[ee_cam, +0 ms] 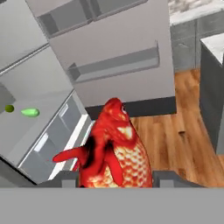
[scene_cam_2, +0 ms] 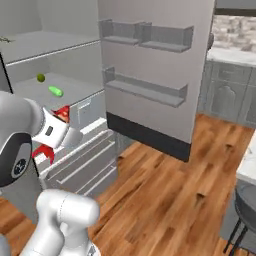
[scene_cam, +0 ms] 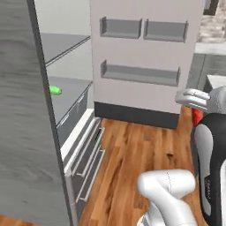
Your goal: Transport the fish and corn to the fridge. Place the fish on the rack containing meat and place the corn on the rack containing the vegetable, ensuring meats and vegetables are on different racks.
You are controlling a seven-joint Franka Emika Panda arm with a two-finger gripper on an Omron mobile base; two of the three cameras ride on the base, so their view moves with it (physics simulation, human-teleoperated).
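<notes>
My gripper (ee_cam: 116, 180) is shut on the fish (ee_cam: 116, 146), a bright red scaly fish that points away from the hand. Its red fins stick out around the hand (scene_cam_2: 62, 113) and below the wrist (scene_cam: 197, 115). The gripper hangs in front of the open fridge (scene_cam: 66, 95), apart from its shelves. The corn (scene_cam: 55, 90) (scene_cam_2: 55, 91) (ee_cam: 29, 112) lies on the lower shelf beside the vegetable (scene_cam_2: 40, 78) (ee_cam: 9, 108), a small dark green ball. The rack containing meat (scene_cam_2: 45, 41) is the shelf above; a thin dark sliver of meat (scene_cam_2: 4, 39) shows at its left edge.
The fridge door (scene_cam: 141, 73) stands open to the right, with shelves on its inside. Drawers (scene_cam: 88, 154) sit under the lower shelf. Wooden floor lies between the door and the base. A counter edge (scene_cam_2: 247, 167) and a stool (scene_cam_2: 245, 207) are at the far right.
</notes>
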